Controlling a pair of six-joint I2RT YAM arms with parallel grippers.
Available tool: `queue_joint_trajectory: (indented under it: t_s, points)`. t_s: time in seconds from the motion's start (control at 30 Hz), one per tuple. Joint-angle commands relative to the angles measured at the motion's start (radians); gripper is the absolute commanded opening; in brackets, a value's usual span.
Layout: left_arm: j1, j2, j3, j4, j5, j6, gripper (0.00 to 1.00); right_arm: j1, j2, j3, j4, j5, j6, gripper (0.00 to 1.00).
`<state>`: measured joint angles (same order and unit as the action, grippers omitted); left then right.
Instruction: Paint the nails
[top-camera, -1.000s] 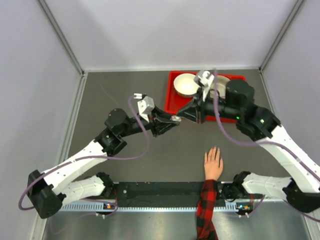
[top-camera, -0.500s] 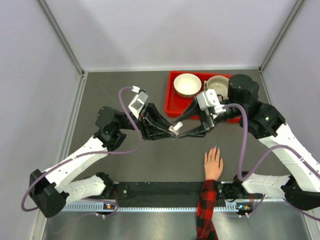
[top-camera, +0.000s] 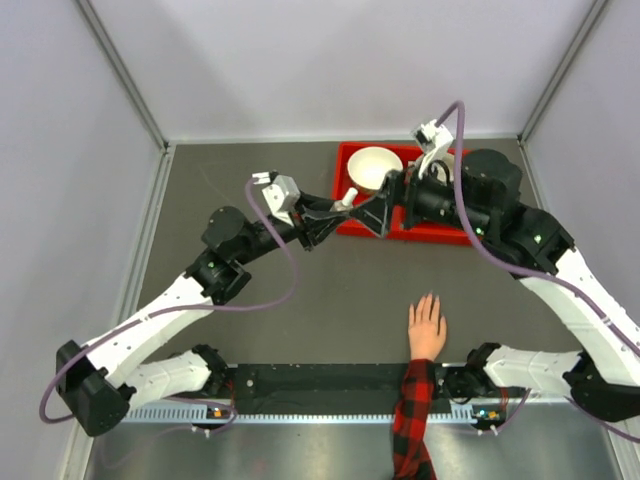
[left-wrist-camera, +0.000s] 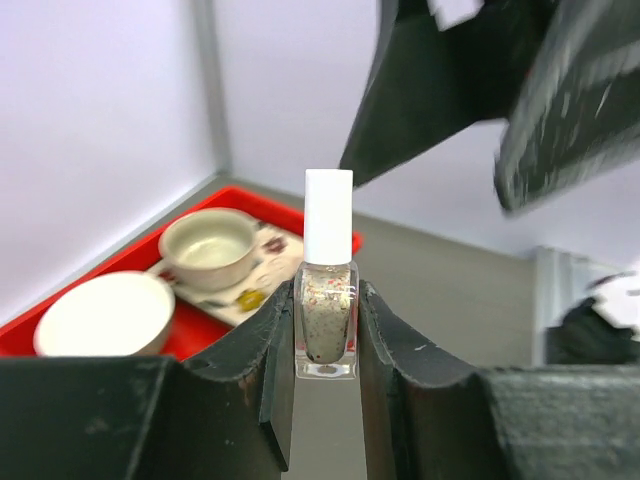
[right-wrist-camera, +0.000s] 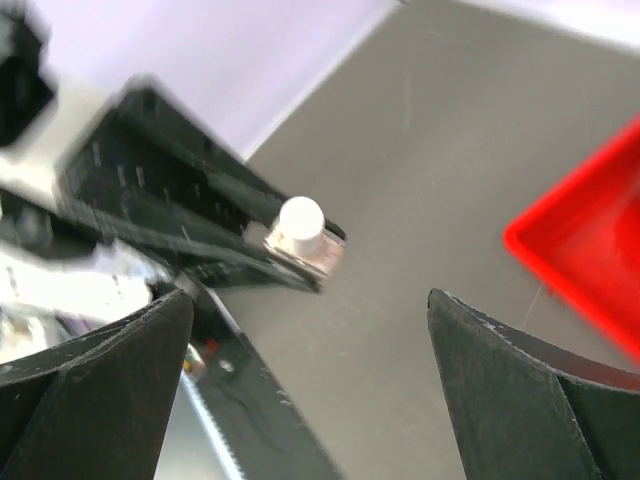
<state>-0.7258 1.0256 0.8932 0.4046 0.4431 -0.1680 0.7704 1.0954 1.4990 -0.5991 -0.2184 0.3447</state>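
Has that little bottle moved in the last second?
Yes. The bottle, held by the left end effector, has gone farther from the hand, up toward the red tray.

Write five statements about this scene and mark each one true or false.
1. The left end effector grips a small bottle. True.
2. The bottle is uncapped. False: its white cap sits on it.
3. The right end effector is shut on the cap. False: it is open and short of the cap, touching nothing.
4. The human hand lies flat on the table, apart from both end effectors. True.
5. The red tray holds two bowls. True.
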Motion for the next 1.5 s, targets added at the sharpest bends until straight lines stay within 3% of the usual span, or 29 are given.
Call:
queue_joint_trajectory:
  t_s: [0.0, 0.13, 0.17, 0.2, 0.37, 0.53, 0.63, 0.83, 0.97, 1.1, 1.2, 1.23, 1.33, 1.47]
  points:
    - [-0.055, 0.039, -0.025, 0.072, -0.211, 0.192, 0.00, 0.018, 0.095, 0.131, -0.120, 0.208, 0.287, 0.99]
    - [-0.099, 0.085, -0.034, 0.115, -0.250, 0.255, 0.00, 0.026, 0.156, 0.190, -0.165, 0.296, 0.335, 0.97]
    - [-0.109, 0.090, -0.039, 0.125, -0.262, 0.262, 0.00, 0.024, 0.168, 0.190, -0.165, 0.298, 0.341, 0.88]
    - [-0.121, 0.093, -0.045, 0.137, -0.273, 0.266, 0.00, 0.027, 0.176, 0.190, -0.168, 0.304, 0.344, 0.69]
    - [-0.129, 0.097, -0.069, 0.174, -0.313, 0.254, 0.00, 0.050, 0.201, 0.204, -0.220, 0.404, 0.361, 0.68]
    - [-0.130, 0.111, -0.066, 0.186, -0.302, 0.233, 0.00, 0.052, 0.193, 0.182, -0.200, 0.393, 0.385, 0.61]
    - [-0.130, 0.120, -0.059, 0.178, -0.297, 0.229, 0.00, 0.050, 0.187, 0.175, -0.188, 0.387, 0.399, 0.50]
    - [-0.130, 0.128, -0.057, 0.177, -0.288, 0.225, 0.00, 0.050, 0.185, 0.165, -0.171, 0.389, 0.395, 0.49]
    - [-0.130, 0.123, -0.053, 0.160, -0.291, 0.222, 0.00, 0.052, 0.187, 0.173, -0.182, 0.384, 0.392, 0.34]
    - [-0.130, 0.122, -0.050, 0.161, -0.291, 0.216, 0.00, 0.050, 0.187, 0.165, -0.186, 0.372, 0.401, 0.30]
    - [-0.130, 0.123, -0.039, 0.152, -0.281, 0.197, 0.00, 0.050, 0.184, 0.170, -0.189, 0.358, 0.390, 0.07]
    - [-0.130, 0.123, -0.033, 0.148, -0.277, 0.188, 0.00, 0.050, 0.181, 0.171, -0.189, 0.350, 0.379, 0.01]
    - [-0.129, 0.111, -0.023, 0.132, -0.276, 0.116, 0.00, 0.050, 0.156, 0.149, -0.153, 0.324, 0.300, 0.00]
    - [-0.107, 0.073, -0.025, 0.128, -0.169, 0.013, 0.00, 0.050, 0.080, 0.083, -0.019, 0.122, -0.048, 0.00]
